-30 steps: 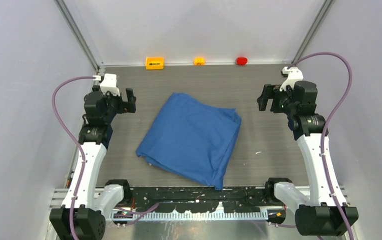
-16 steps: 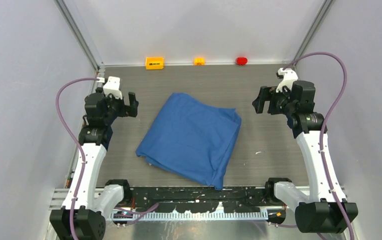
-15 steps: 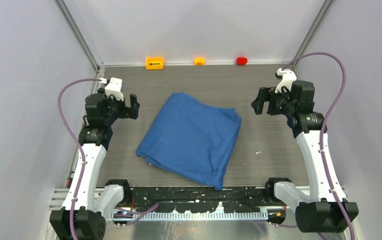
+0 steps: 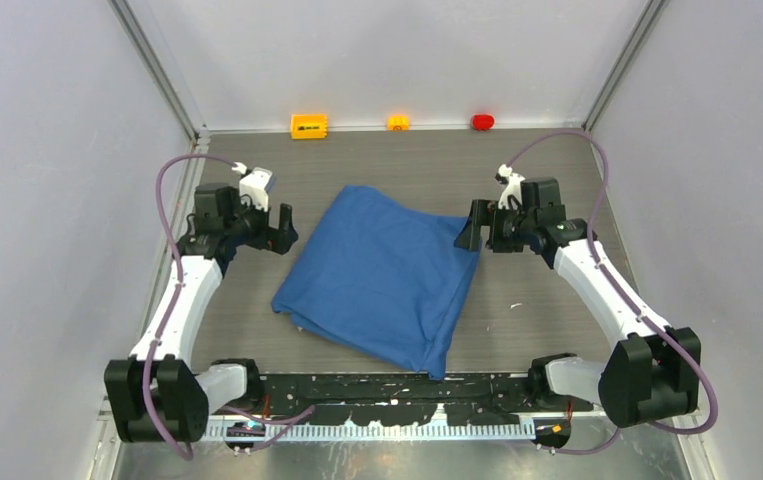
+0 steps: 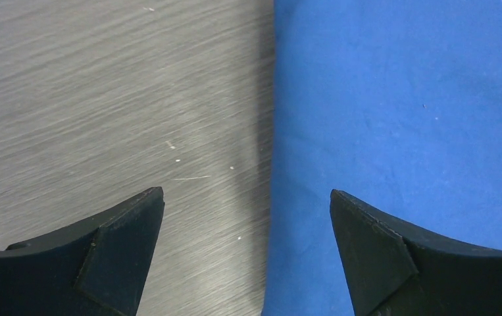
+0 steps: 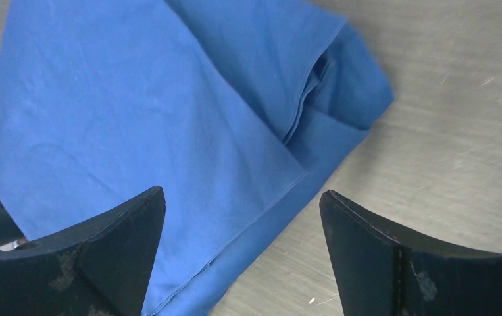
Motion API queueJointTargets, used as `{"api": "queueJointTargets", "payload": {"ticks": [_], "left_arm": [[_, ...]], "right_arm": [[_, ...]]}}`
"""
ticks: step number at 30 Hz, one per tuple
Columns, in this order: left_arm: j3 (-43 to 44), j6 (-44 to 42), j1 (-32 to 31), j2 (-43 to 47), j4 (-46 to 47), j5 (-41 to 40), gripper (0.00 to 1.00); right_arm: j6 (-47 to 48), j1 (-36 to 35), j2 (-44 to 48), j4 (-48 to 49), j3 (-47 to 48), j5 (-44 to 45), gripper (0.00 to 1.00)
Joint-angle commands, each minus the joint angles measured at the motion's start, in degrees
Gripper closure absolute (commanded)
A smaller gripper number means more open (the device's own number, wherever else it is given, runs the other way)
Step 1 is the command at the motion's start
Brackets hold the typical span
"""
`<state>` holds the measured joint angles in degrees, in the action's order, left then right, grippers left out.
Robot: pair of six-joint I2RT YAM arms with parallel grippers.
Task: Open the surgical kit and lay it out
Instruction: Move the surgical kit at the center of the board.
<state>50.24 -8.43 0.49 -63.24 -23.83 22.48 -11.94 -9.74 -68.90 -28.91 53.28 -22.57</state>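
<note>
Top view: task barely begun. The blue cloth wrap [image 4: 382, 280] lies fully folded shut in the middle of the table [image 4: 377, 160], with no contents showing, so all the unfolding and laying out is left. The left gripper [image 4: 282, 228] hovers by the wrap's left edge and the right gripper [image 4: 472, 228] at its far right corner, both arms reaching inward. Left wrist view: jaws spread wide and empty, straddling the wrap's edge, one finger over bare table, the other over cloth. Right wrist view: jaws apart and empty, above the folded corner where layered flap edges show. They do not touch the cloth.
</note>
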Motion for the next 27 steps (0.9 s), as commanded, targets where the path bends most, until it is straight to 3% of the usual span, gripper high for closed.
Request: {"api": "queueJointTargets", "payload": {"ticks": [1, 11, 18, 27], "left_arm": [[2.7, 0.6, -2.8, -4.4, 2.0, 4.6, 0.00], [7.1, 2.2, -6.6, -15.8, 6.7, 5.8, 0.00], [11.8, 3.2, -6.9, -22.7, 1.6, 8.9, 0.00], [10.6, 5.6, -7.2, -27.1, 1.2, 9.3, 0.04]], "right_arm": [[-4.5, -0.8, 0.2, 3.7, -1.8, -3.5, 0.09], [-11.4, -0.9, 0.3, 5.8, -9.2, -5.8, 0.09], [-14.5, -0.8, -4.5, 9.4, -11.9, -7.6, 0.12], [-16.8, -1.0, -13.6, 15.1, -8.2, -13.5, 0.32]]}}
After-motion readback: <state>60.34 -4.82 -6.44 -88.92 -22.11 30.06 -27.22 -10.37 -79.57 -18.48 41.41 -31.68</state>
